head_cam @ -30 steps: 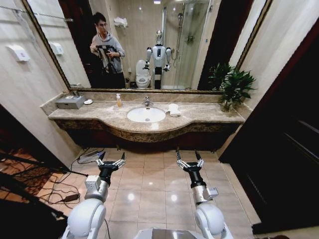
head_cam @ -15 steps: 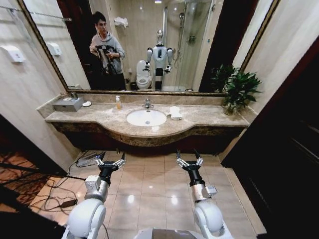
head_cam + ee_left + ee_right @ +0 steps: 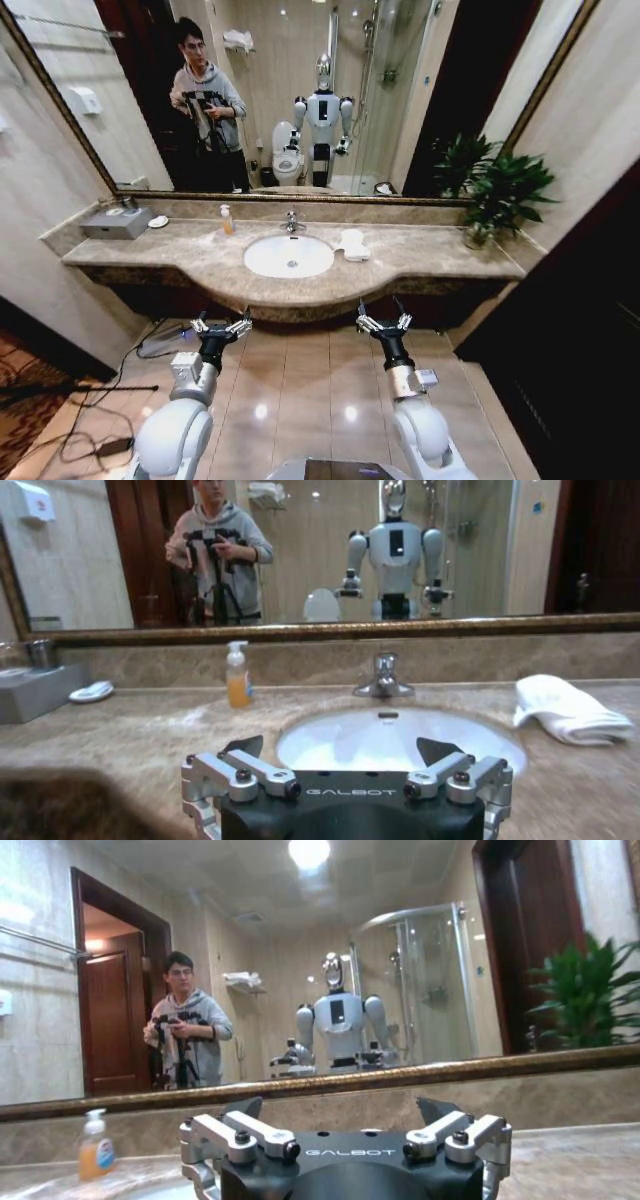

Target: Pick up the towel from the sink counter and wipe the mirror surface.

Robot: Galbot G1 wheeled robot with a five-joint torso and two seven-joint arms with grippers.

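The towel (image 3: pixel 352 243) (image 3: pixel 565 709) lies bunched and white on the sink counter (image 3: pixel 430 256), just right of the oval basin (image 3: pixel 289 256) (image 3: pixel 400 739). Above the counter hangs the wide mirror surface (image 3: pixel 300 100) (image 3: pixel 400 990) in its dark bronze frame. My left gripper (image 3: pixel 221 325) (image 3: pixel 340 746) and right gripper (image 3: pixel 383 322) (image 3: pixel 340 1106) are both open and hold nothing. They are held higher than the counter top, in front of the counter's curved edge. The right gripper is nearly in line with the towel but well short of it.
On the counter stand a faucet (image 3: pixel 290 220), an orange soap bottle (image 3: pixel 226 219) (image 3: pixel 237 679), a grey box (image 3: pixel 117 222) at the far left and a potted plant (image 3: pixel 500 190) at the far right. Cables (image 3: pixel 100 400) lie on the floor at left. Dark panelling (image 3: pixel 580 330) bounds the right side.
The whole picture has shifted: the counter and mirror look larger and closer, so the camera has moved toward them. Both arms keep the same pose, grippers open.
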